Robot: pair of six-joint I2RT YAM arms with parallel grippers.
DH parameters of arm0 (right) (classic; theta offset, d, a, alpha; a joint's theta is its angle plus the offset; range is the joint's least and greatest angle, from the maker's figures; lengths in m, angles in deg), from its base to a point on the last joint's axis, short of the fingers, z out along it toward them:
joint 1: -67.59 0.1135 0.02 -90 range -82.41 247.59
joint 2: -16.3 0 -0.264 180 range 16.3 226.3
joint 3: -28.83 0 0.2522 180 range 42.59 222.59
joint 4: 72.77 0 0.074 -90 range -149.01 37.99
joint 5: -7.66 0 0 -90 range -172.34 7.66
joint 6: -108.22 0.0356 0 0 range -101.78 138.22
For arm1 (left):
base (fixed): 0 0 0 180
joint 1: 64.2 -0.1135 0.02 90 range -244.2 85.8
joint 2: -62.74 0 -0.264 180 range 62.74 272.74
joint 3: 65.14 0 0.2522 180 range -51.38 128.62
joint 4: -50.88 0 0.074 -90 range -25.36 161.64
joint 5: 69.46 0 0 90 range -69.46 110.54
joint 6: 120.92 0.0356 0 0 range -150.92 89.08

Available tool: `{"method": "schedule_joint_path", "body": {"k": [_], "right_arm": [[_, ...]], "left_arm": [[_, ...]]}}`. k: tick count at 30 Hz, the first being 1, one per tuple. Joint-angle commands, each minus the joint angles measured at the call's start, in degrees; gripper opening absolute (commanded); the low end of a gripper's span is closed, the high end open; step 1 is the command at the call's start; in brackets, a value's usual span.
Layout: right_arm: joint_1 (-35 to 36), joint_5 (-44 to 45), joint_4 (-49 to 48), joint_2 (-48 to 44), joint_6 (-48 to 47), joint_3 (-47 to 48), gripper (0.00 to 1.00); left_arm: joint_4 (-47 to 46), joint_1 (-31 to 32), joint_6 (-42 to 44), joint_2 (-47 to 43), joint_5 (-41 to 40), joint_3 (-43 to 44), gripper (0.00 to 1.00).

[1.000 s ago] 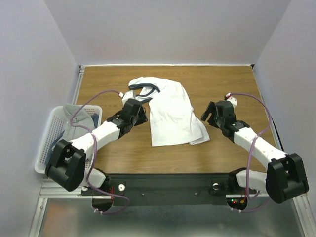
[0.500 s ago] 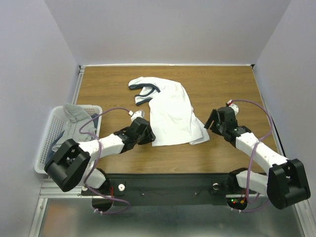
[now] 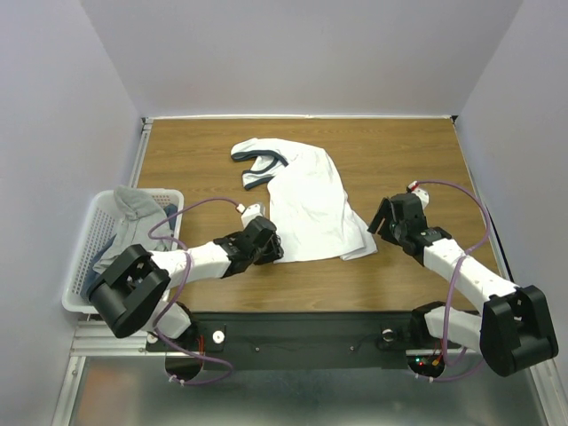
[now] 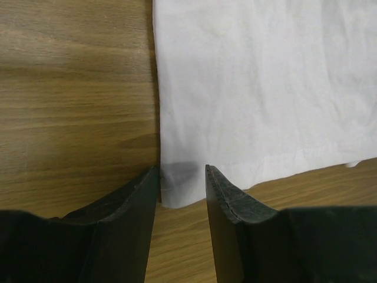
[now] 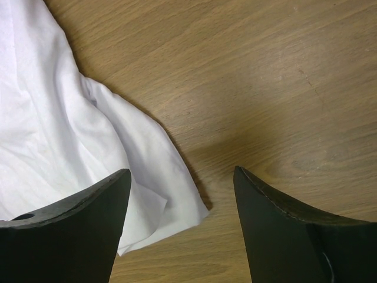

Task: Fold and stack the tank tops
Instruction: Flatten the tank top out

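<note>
A white tank top [image 3: 306, 209] lies flat in the middle of the table, its navy-edged neck and armholes [image 3: 259, 165] at the far left. My left gripper [image 3: 273, 251] is low at the top's near left corner. In the left wrist view the gripper [image 4: 181, 169] is open by a narrow gap, and the cloth's corner [image 4: 177, 186] lies flat between the fingertips. My right gripper [image 3: 376, 222] is open beside the near right corner. In the right wrist view the gripper [image 5: 181, 171] stands wide open over that loose corner [image 5: 171, 206]. Grey tops [image 3: 135, 209] lie in the basket.
A white lattice basket [image 3: 82, 262] stands on the table's left edge, next to the left arm. The wooden table [image 3: 399, 151] has raised white walls on three sides. A black rail [image 3: 293, 333] runs along the near edge.
My left gripper has moved from the neck end down the top's left edge to its near left corner. My right gripper has shifted slightly nearer. The top has not moved.
</note>
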Motion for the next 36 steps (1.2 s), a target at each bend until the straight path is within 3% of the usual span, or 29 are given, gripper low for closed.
{"method": "schedule_joint_path", "body": {"k": [1,2,5,8,10,14,18,27,36], "right_arm": [[-0.5,0.4,-0.5,-0.6,0.4,-0.4,0.76],[-0.4,0.3,-0.5,-0.7,0.4,-0.4,0.76],[-0.5,0.0,-0.4,-0.8,0.4,-0.5,0.75],[-0.4,-0.2,-0.4,-0.6,0.4,-1.0,0.75],[-0.4,-1.3,-0.4,-0.2,0.5,-1.4,0.73],[-0.4,-4.7,-0.5,0.9,0.9,-2.3,0.69],[-0.4,-8.9,-1.0,1.2,1.4,-3.4,0.65],[1.0,-16.4,-1.9,-4.8,2.7,-7.1,0.61],[14.1,-12.4,-4.2,-3.0,9.7,-8.6,0.58]], "left_arm": [[4.1,1.9,-2.1,3.5,-4.1,2.3,0.49],[4.6,2.2,-2.5,4.4,-4.7,2.7,0.49],[6.0,2.3,-3.8,4.9,-6.4,2.9,0.35],[8.0,2.3,-3.6,4.1,-8.3,4.0,0.09],[9.7,1.9,-3.0,2.7,-10.8,6.3,0.00],[15.6,-1.4,-1.9,-2.7,-15.0,9.8,0.00],[14.7,-6.9,1.8,-8.6,-13.0,10.3,0.00],[12.8,-7.9,3.7,-8.9,-10.1,10.1,0.00],[12.0,-7.9,3.5,-8.8,-9.8,10.0,0.00]]}}
